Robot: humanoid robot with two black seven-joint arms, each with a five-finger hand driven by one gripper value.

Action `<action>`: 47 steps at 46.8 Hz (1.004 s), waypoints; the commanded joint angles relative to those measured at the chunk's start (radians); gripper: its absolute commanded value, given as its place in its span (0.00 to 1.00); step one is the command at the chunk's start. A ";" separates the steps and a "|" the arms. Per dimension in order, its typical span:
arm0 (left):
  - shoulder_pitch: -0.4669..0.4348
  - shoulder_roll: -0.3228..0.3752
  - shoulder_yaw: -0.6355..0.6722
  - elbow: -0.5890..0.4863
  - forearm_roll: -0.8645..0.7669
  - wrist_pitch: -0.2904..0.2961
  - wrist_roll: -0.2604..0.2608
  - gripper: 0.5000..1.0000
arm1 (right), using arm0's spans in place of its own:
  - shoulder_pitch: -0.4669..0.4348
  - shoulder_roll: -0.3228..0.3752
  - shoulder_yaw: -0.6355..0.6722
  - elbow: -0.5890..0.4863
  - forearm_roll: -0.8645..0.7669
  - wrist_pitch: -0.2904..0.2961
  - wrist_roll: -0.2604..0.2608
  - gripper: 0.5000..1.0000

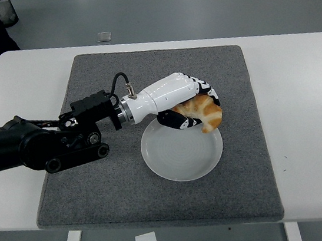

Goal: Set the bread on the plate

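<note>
The left arm point(40, 148) came in from the left side and reached across the grey mat point(98, 182). Its hand point(176, 97) was curled tight around the bread point(206, 113). The bread was over the far right rim of the plate point(180, 156). It looked as if it was not touching the plate yet, but that was hard to tell from above.

The bread could go wrong here. It sat near the rim, not over the middle. If the hand let go now, the bread might tip off the rim and roll onto the mat. The thumb under it might also bump the plate and push it.

There was lots of bare mat to the right of the plate. The table point(308, 107) was bare there too. The right arm was not seen.
</note>
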 commanded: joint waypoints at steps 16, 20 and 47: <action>0.101 -0.002 0.006 0.026 0.001 0.049 -0.038 0.00 | 0.000 0.000 0.000 0.000 0.001 0.000 0.000 0.90; 0.108 -0.002 0.006 0.044 0.001 0.056 -0.053 0.00 | 0.000 0.000 0.000 0.000 -0.001 0.000 0.000 0.90; 0.162 -0.024 0.000 0.093 0.000 0.078 -0.075 0.00 | 0.000 0.000 0.000 0.000 0.001 0.000 -0.001 0.90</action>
